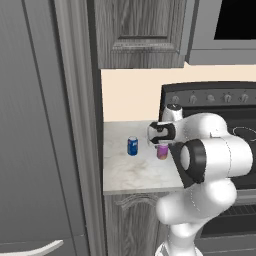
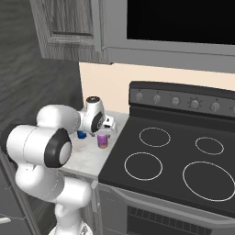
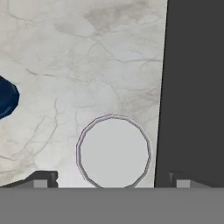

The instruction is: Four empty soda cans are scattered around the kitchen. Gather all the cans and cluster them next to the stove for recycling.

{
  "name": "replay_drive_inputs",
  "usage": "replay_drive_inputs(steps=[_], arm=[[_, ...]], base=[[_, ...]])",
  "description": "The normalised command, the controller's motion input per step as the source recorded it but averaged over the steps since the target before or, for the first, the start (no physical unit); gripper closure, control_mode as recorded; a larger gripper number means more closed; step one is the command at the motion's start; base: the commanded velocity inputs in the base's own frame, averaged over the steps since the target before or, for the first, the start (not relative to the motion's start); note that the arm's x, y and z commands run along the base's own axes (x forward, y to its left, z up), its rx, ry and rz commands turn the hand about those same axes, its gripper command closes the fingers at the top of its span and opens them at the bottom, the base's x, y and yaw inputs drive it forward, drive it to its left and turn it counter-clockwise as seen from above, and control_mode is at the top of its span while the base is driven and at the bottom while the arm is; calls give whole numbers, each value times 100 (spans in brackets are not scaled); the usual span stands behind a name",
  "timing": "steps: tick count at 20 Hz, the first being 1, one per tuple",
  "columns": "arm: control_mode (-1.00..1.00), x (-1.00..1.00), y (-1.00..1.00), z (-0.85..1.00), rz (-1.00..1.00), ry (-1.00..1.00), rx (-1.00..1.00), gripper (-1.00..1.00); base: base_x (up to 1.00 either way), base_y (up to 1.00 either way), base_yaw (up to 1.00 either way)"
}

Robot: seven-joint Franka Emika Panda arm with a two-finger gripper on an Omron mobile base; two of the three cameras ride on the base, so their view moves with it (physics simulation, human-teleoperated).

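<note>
A purple soda can (image 1: 162,152) (image 2: 103,139) stands upright on the pale marble counter (image 1: 125,172), close to the left edge of the black stove (image 1: 242,131) (image 2: 174,160). My gripper (image 1: 162,143) (image 2: 104,130) (image 3: 111,180) hangs straight above it and is open. In the hand view the can's silvery top (image 3: 113,151) sits between the two spread fingertips (image 3: 43,179) with a gap on each side. A blue soda can (image 1: 132,146) (image 2: 81,134) (image 3: 6,99) stands a short way to the left. The stove's dark edge (image 3: 192,87) runs along the right of the hand view.
A black microwave (image 1: 227,22) (image 2: 179,23) hangs over the stove, beside a grey wood-grain upper cabinet (image 1: 140,30). A tall grey panel (image 1: 40,125) closes off the counter's left side. The counter's front edge (image 1: 140,189) lies near the arm.
</note>
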Motion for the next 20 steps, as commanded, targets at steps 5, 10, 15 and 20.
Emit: replay_drive_inputs(steps=[5, 10, 15, 20], arm=[[-100, -36, -3, 37, 0, -2, 0, -100], [-100, -58, 0, 35, 0, -2, 0, -100], [-100, -69, 4, 35, 0, -10, 0, -100], [-100, -65, 9, 36, 0, -10, 0, -100]], base=[[0, 0, 0], [0, 0, 0], [0, 0, 0], [0, 0, 0]])
